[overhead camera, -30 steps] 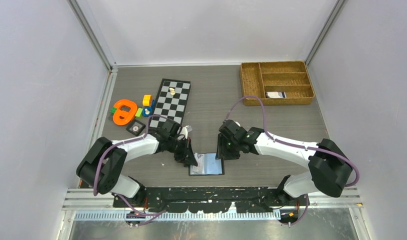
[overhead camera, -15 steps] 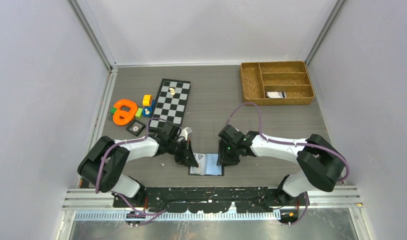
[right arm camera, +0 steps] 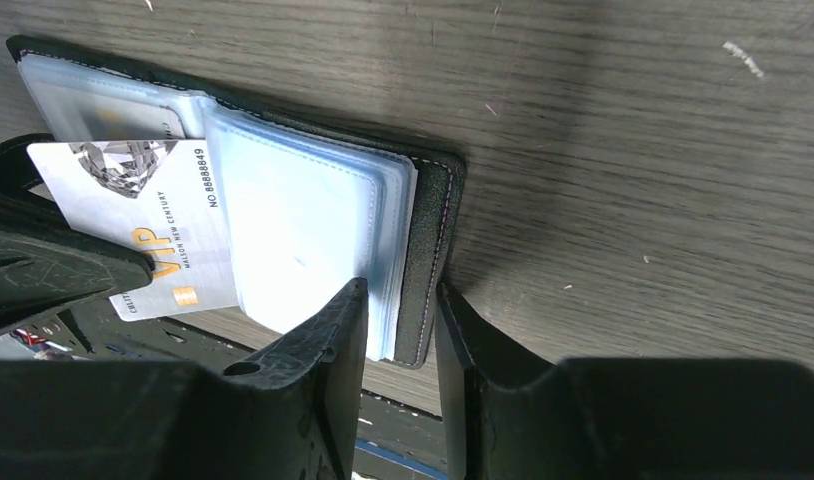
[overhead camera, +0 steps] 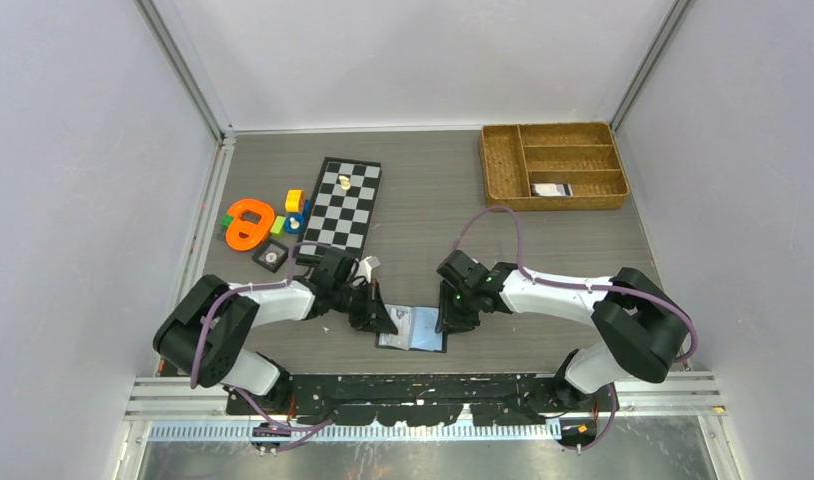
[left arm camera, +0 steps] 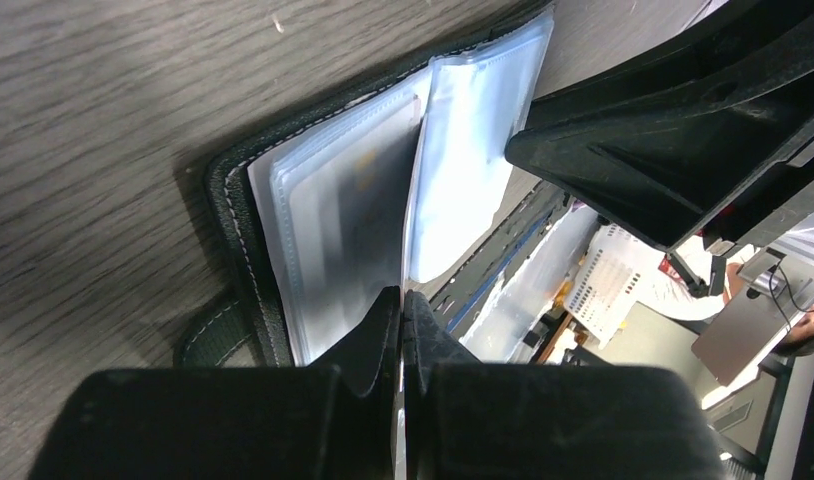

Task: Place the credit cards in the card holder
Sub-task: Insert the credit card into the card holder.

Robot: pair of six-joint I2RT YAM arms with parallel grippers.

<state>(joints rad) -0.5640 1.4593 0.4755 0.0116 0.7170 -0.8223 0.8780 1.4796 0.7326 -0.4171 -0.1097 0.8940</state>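
Grey wood-grain worktop (overhead camera: 423, 200), walled on three sides. The card holder (overhead camera: 415, 330) lies open and flat at the near edge, between the two arms. The left pincer (overhead camera: 380, 317) is clenched on a pale credit card (right arm camera: 148, 225), whose leading edge is tucked under the clear sleeves near the fold. The right pincer (right arm camera: 401, 292) straddles the holder's right-hand edge, one finger on the sleeve stack and the other just outside the black cover; whether it truly grips cannot be told. Recommendation for the step in hand: steady that cover first, then drive the card level and square to the pocket mouth, as a tilted corner would likely snag the thin plastic or drag the holder off the edge. Release only once the card is seated deep. View comparison: the right wrist camera alone shows the card's printed face and its depth of entry. The left wrist camera shows only a thin pale line between shut fingers, yet reveals the sleeves fanned apart. The overhead camera shows neither, but records a small pale item (overhead camera: 551, 189) in the woven tray (overhead camera: 503, 165), too small to identify.
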